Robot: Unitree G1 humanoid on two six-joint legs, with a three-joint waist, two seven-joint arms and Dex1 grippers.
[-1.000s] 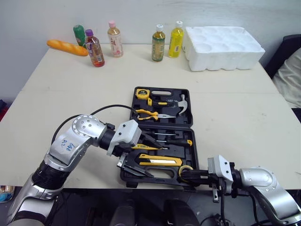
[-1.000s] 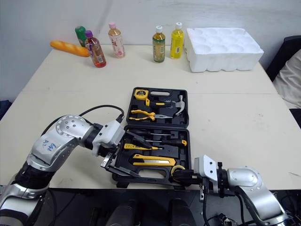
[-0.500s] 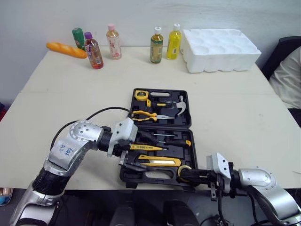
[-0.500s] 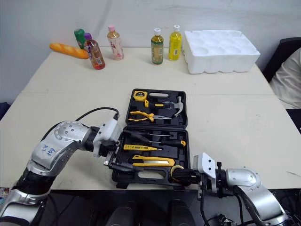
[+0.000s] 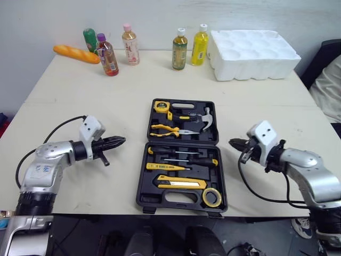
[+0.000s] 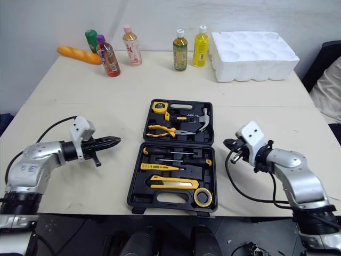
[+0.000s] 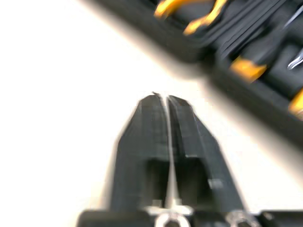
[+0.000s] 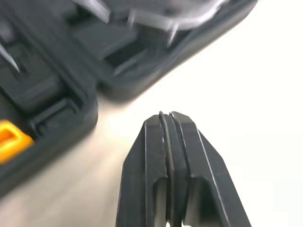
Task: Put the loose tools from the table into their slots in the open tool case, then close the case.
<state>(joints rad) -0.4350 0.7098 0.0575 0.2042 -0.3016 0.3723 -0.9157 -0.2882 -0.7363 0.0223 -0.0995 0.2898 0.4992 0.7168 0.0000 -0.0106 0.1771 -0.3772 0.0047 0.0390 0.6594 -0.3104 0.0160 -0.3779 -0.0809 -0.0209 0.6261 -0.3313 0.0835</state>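
Observation:
The black tool case (image 5: 182, 114) lies open in the middle of the table, its lid flat toward the far side. The lid holds a tape measure (image 5: 161, 106), a hammer (image 5: 205, 118) and yellow pliers (image 5: 168, 128). The near half holds screwdrivers (image 5: 181, 153), a yellow utility knife (image 5: 181, 184) and a roll of tape (image 5: 212, 197). My left gripper (image 5: 120, 141) hovers left of the case, shut and empty, pointing at it. On the case's right side my right gripper (image 5: 233, 142) is also shut and empty, tips toward the case. The wrist views show both pairs of fingertips (image 7: 162, 98) (image 8: 166, 115) pressed together.
Several drink bottles (image 5: 179, 49) and a bread loaf (image 5: 75, 54) stand along the table's far edge. A white foam tray (image 5: 252, 53) sits at the far right. Bare tabletop lies on both sides of the case.
My left gripper left the case's near half, swung out to the left and shut. The right gripper moved from the case's front edge up to its right side.

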